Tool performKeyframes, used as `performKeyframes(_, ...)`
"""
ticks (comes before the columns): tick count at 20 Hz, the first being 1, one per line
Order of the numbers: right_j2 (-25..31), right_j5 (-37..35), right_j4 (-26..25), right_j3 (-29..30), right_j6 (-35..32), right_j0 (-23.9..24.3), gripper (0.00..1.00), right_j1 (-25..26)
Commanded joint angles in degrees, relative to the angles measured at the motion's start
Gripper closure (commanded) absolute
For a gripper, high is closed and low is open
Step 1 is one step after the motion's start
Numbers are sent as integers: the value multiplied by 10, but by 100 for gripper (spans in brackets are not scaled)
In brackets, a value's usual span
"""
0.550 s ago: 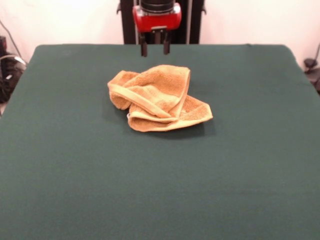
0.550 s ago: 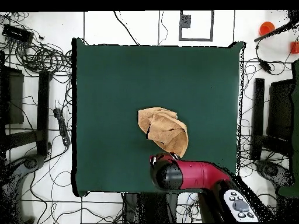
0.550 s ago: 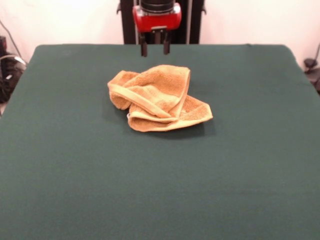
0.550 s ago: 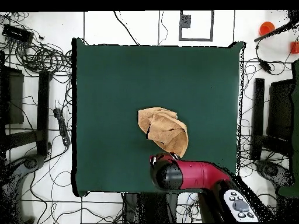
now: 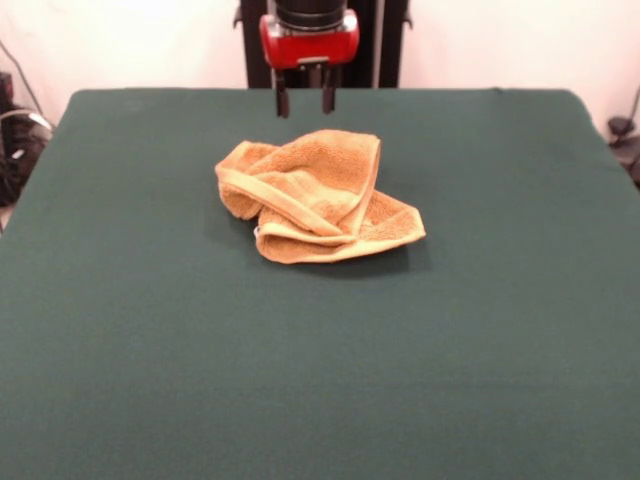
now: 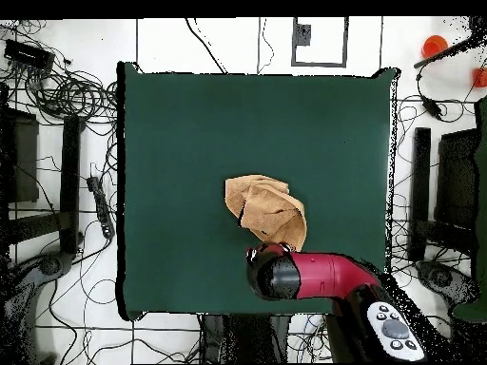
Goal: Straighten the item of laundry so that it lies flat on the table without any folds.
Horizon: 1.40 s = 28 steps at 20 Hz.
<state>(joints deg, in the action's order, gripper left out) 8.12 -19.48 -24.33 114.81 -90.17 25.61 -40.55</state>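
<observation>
**Towel still crumpled, gripper poised behind it**

You had the gripper (image 5: 305,102) hanging above the far part of the table (image 5: 120,300), just behind the towel (image 5: 318,196) and clear of it. Its two dark fingers pointed straight down with a plain gap between them, so the jaws stood apart and held nothing. By my reading, you were at the approach step: no fold had been opened, and the grasp was not yet made.

The towel sat near the middle of the table, a little towards the robot's side, well away from every edge. From overhead the arm (image 6: 319,274) reached in from the base side and its head lay right beside the towel's (image 6: 266,211) near edge.

It was far from flat. In the front view a thick flap was turned over the top from the far right, a pale woven band ran diagonally across the heap, and a rolled lobe bulged at the left. One single-layer corner stuck out at the near right, lying on the felt. A small white speck at the near left edge may have been the tag.

Your next move probably called for lowering onto an exposed edge, likely the top flap or that free corner, pinching one layer only, and drawing it outwards. Terry cloth clings to felt, so you could expect the whole bundle to drag along.
</observation>
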Motion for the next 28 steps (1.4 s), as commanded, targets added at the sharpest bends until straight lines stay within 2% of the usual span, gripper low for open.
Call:
performKeyframes(1, 78, -71, -4, -55, 21, -18, 0, 47)
performKeyframes(12, 85, -87, -8, -52, 24, -11, 0, 30)
performKeyframes(21, 75, -57, -24, -26, 3, -19, 0, 30)
performKeyframes(25, 79, -65, -24, -27, 7, -26, 0, 30)
performKeyframes(28, 80, -78, -20, -51, 7, -38, 0, 43)
